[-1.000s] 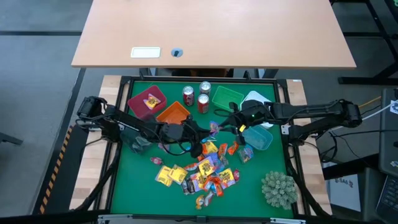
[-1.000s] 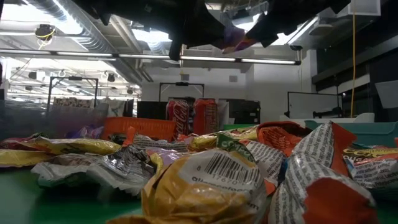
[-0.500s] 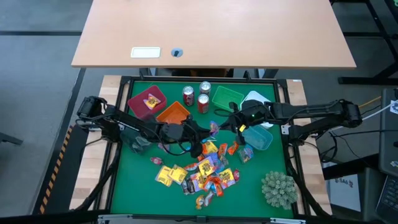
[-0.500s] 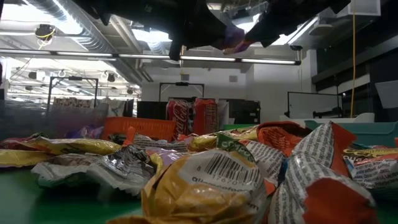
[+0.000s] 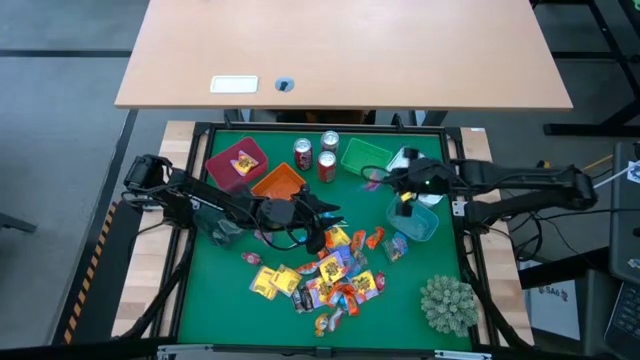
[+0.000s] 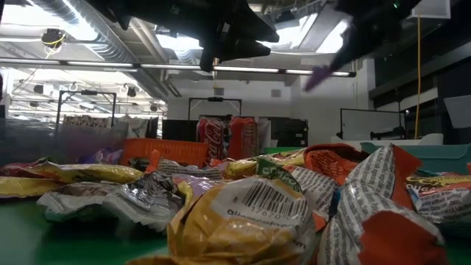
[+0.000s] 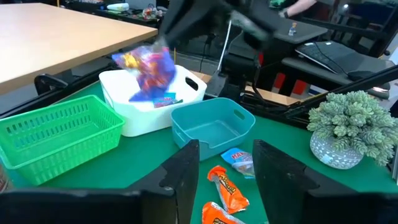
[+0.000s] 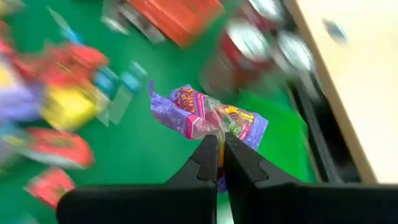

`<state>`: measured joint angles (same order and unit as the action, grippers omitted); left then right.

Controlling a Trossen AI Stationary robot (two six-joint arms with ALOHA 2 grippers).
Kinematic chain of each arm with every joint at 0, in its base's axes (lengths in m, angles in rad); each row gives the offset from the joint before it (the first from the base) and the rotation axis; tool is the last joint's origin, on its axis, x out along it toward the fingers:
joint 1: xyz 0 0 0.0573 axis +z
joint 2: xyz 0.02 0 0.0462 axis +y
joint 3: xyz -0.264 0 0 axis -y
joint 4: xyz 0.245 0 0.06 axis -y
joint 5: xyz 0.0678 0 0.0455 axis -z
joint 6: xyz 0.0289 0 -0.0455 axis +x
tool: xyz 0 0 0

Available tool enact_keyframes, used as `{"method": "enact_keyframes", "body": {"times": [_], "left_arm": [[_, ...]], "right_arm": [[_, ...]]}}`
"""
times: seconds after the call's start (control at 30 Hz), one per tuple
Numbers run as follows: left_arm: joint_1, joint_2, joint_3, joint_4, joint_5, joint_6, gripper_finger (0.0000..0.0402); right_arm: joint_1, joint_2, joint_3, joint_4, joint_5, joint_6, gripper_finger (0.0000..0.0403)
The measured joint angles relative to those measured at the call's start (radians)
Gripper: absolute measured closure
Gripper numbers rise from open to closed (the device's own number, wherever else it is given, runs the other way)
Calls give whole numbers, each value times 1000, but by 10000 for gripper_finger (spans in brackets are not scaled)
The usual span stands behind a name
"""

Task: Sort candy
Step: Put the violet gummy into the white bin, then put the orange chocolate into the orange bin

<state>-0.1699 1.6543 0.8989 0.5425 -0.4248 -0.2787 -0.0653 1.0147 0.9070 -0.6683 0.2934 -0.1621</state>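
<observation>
While most of the candy pile point(image 5: 325, 275) lies in a loose heap on the green mat point(image 5: 215, 300), well apart from the white bin point(image 5: 405, 160) toward the near edge, one purple wrapped sweet point(image 8: 208, 118) hangs in the air beside that bin — pinched by the right gripper point(image 8: 219, 163), whose jaws are closed on the wrapper's crimped middle. The left gripper point(image 7: 226, 163) hovers farther from the white bin, over the pile's edge, fingers spread and empty. The sweet looks light, crinkly and slippery — probably best taken by a flat wrapper end or seam.
</observation>
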Motion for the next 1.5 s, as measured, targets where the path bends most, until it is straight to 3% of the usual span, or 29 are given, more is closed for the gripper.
{"method": "enact_keyframes", "body": {"times": [0.17,0.37,0.63,0.9,1.0,1.3,1.5], "left_arm": [[0,0,0,-3,0,0,262],[0,0,0,-3,0,0,262],[-2,0,1,-47,0,0,262],[-4,0,1,-58,0,0,262],[-4,0,1,-60,4,0,262],[-3,0,1,-65,164,1,262],[-3,0,1,-134,215,1,262]], "right_arm": [[-102,-26,0,-207,96,97,397],[-236,-13,0,-365,99,133,388],[-337,-15,0,-381,100,132,382],[-356,-14,0,-381,99,131,378],[-356,-14,0,-381,99,131,359],[-356,-14,0,-381,99,131,261],[-355,-14,0,-381,99,131,225]]}}
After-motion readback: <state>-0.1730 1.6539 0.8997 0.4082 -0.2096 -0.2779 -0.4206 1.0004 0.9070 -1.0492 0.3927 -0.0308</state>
